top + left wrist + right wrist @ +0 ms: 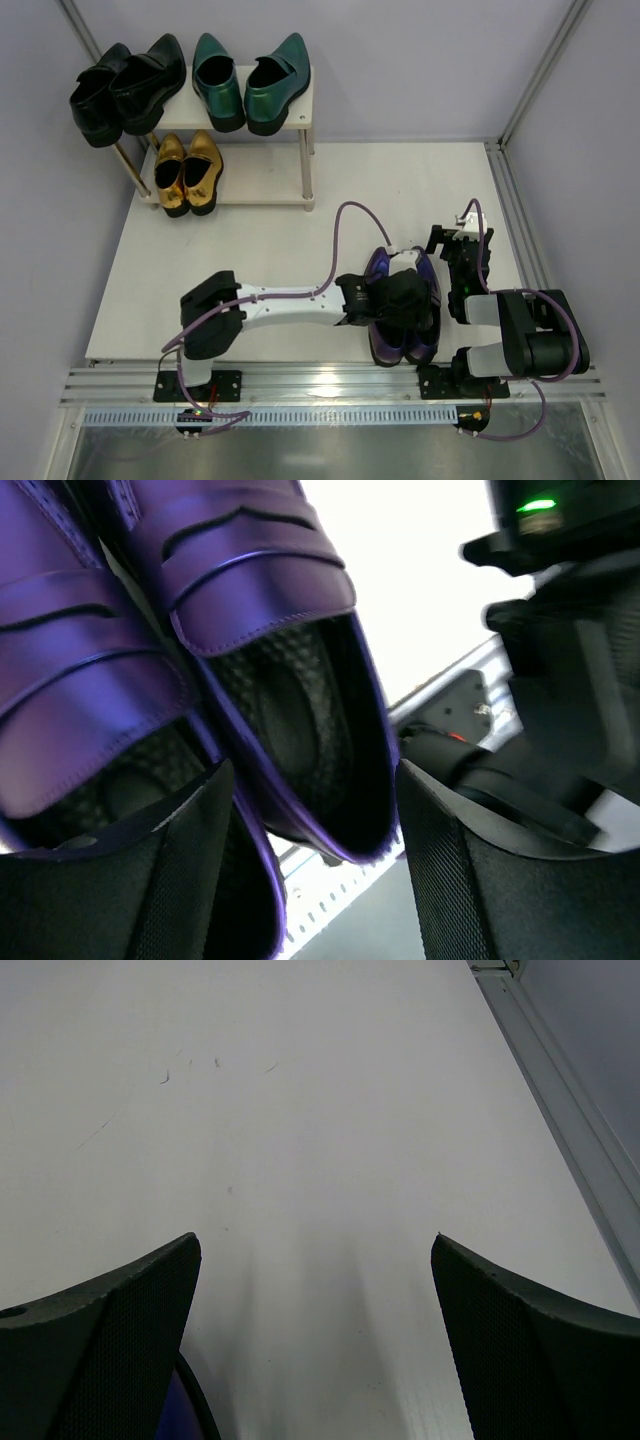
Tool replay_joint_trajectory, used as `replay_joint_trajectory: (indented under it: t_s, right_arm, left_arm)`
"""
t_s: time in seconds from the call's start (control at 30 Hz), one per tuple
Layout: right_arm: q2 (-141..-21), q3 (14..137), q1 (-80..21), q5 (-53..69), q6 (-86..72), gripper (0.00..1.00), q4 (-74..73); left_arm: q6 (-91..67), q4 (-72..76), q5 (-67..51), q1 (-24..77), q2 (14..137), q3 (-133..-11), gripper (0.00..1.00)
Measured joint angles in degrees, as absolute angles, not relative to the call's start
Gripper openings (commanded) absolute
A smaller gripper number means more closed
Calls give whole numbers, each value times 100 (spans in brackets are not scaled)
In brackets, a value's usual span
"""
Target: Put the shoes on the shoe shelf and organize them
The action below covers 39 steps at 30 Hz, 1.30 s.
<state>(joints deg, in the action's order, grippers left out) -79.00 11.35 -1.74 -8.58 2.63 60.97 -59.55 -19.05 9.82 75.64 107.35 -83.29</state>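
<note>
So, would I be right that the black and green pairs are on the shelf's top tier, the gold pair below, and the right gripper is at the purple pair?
Not quite: the top external view shows the left gripper at the purple pair; the right gripper is over bare table. The rest is right.

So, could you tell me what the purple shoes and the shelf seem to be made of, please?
The purple shoes look like smooth leather or imitation leather with a metallic sheen, going by the soft highlights and stitched edges. Their dark lining looks like textured mesh fabric. The shelf boards look like pale matte laminate or painted wood.
</note>
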Motion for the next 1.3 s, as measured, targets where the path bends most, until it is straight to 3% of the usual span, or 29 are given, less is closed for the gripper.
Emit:
replay_joint_trajectory:
  t_s: [0.4,0.97,1.3]
  right_arm:
    - [-7900,1135,-174,-858,263,97,6097]
    - [-7900,1135,-174,-858,263,97,6097]
    - [-7900,1135,-174,-858,263,97,6097]
  left_arm:
    - [-6069,-2001,834,7561,11321,-8661,58]
    - [-5483,-3041,1946,8009,10844,-8814,63]
    - [-5398,-3409,1691,7985,11281,-8868,64]
